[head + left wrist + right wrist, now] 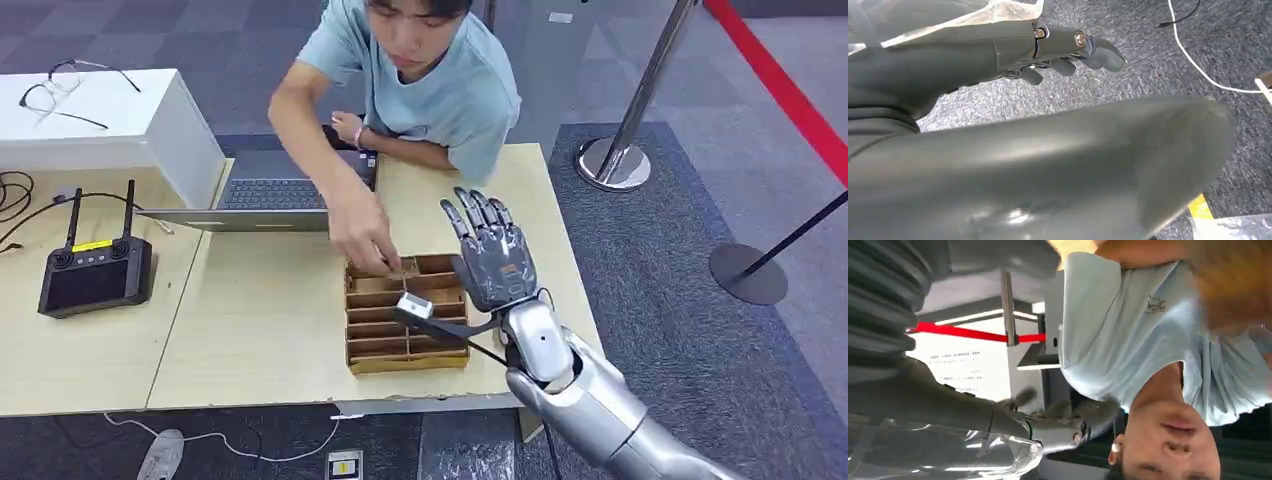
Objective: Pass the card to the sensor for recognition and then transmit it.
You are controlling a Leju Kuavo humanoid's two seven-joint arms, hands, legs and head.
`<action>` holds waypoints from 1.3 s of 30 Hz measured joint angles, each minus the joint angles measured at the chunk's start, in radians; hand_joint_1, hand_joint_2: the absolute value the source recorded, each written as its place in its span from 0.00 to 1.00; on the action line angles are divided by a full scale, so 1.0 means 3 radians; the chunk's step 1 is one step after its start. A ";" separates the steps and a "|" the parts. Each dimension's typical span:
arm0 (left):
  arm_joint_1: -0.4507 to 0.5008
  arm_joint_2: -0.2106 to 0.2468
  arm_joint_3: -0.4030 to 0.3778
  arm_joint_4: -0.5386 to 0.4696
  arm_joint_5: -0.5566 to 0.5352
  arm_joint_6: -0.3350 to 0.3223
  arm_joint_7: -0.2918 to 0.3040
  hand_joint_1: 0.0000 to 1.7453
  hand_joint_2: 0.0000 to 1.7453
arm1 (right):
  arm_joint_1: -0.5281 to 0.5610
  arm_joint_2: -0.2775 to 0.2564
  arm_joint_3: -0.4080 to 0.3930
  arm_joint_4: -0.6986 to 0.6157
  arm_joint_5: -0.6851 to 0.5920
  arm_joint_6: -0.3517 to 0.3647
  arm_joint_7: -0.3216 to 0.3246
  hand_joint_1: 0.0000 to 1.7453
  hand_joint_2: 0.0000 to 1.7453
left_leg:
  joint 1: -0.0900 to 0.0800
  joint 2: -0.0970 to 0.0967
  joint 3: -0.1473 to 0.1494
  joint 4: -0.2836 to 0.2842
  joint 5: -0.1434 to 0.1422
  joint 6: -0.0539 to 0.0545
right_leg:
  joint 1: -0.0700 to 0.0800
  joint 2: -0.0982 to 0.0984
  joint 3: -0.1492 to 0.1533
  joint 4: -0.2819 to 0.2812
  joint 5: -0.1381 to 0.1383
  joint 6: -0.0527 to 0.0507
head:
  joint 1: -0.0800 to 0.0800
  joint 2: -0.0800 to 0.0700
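My right hand (492, 255) is raised over the right part of the wooden table (250, 330), fingers spread and holding nothing. It hovers just right of a brown cardboard slotted box (405, 312). A person in a light blue shirt (440, 85) leans over the table from the far side. Their hand (362, 235) reaches into the box's far slots, and I cannot tell whether it holds a card. In the right wrist view my right hand (1058, 420) points toward the person's shirt (1128, 325). My left hand (1068, 50) hangs over grey carpet, its fingers loose and holding nothing.
An open laptop (270, 195) lies behind the box. A black controller with two antennas (95, 270) sits at the table's left, beside a white block (110, 120) with glasses (60, 90) on it. Stanchion bases (612, 165) (748, 272) stand to the right. A white cable (1193, 60) runs over the floor.
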 joint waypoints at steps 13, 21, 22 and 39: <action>0.0001 0.0000 0.0000 0.0000 0.0009 0.0000 0.0000 0.00 0.00 | 0.0031 -0.0045 -0.0004 -0.0064 -0.0084 0.0038 0.0000 0.06 1.00 | 0.0000 0.0000 0.0000 0.0000 0.0000 0.0000 | 0.0000 0.0000 0.0000 0.0000 0.0000 0.0000 | 0.0000 0.0000; 0.0004 0.0001 0.0001 0.0000 0.0037 0.0000 -0.0006 0.00 0.00 | 0.0072 -0.0098 -0.0013 -0.0153 -0.0187 0.0140 0.0048 0.11 1.00 | 0.0000 0.0000 0.0001 0.0000 0.0000 0.0000 | 0.0000 0.0000 0.0000 0.0000 0.0000 0.0000 | -0.0001 -0.0001; 0.0004 0.0001 0.0001 0.0000 0.0041 0.0000 -0.0006 0.00 0.00 | 0.0082 -0.0111 -0.0013 -0.0182 -0.0232 0.0200 0.0048 0.11 1.00 | 0.0000 0.0000 0.0001 0.0000 0.0000 0.0000 | 0.0000 0.0000 0.0000 0.0000 0.0000 0.0000 | 0.0000 0.0000; 0.0018 0.0009 0.0051 0.0001 0.0201 0.0011 -0.0009 0.00 0.00 | 0.0407 -0.0324 0.0032 -0.1004 -0.0855 0.1112 0.0250 0.14 1.00 | 0.0000 0.0000 0.0000 0.0000 0.0000 0.0000 | 0.0000 0.0000 0.0000 0.0000 0.0000 0.0000 | -0.0001 0.0000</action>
